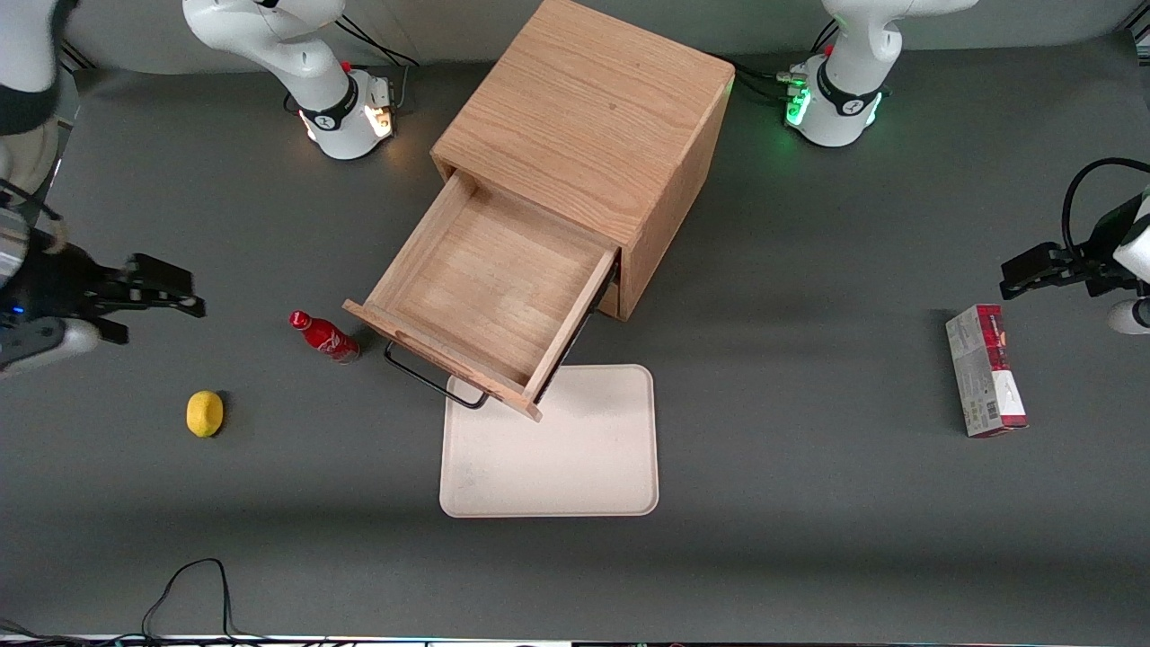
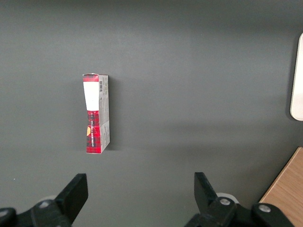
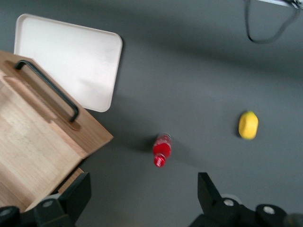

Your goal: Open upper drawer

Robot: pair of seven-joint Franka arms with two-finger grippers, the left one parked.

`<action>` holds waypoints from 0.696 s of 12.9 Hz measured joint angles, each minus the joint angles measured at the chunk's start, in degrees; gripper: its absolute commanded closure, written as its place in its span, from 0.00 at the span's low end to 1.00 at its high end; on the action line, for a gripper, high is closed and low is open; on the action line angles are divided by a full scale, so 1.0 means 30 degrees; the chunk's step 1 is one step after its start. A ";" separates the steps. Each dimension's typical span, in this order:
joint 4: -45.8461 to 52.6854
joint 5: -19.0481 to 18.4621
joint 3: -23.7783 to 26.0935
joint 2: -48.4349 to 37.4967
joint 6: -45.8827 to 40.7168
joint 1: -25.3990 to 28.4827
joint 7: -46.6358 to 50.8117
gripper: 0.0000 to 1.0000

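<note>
The upper drawer (image 1: 490, 283) of the light-brown oak cabinet (image 1: 588, 112) stands pulled far out, its shallow wooden tray empty. Its thin black wire handle (image 1: 431, 377) faces the front camera and hangs over a corner of the white tray. The drawer (image 3: 33, 137) and handle (image 3: 49, 90) also show in the right wrist view. The lower drawer is hidden under it. My right gripper (image 1: 171, 292) is open and empty, raised well off toward the working arm's end of the table, apart from the drawer; its two fingers (image 3: 75, 194) stand wide apart above bare table.
A small red bottle (image 1: 323, 335) lies beside the drawer front, toward the working arm's end. A yellow lemon (image 1: 205, 413) lies nearer the front camera than the bottle. A white tray (image 1: 575, 458) lies in front of the drawer. A red-and-white box (image 1: 986, 370) lies toward the parked arm's end.
</note>
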 measured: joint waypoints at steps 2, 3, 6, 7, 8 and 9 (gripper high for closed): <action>-0.2853 -0.0279 0.0848 -0.1881 0.1431 -0.1632 0.0042 0.00; -0.4029 -0.1099 0.1565 -0.2715 0.1887 -0.2354 0.0233 0.00; -0.5577 -0.2948 0.3666 -0.4017 0.2462 -0.3428 0.2469 0.00; -0.5756 -0.3068 0.3970 -0.4134 0.2479 -0.3680 0.2755 0.00; -0.5873 -0.3097 0.4045 -0.4147 0.2519 -0.3963 0.2808 0.00; -0.5996 -0.3113 0.4045 -0.4121 0.2581 -0.4263 0.2808 0.00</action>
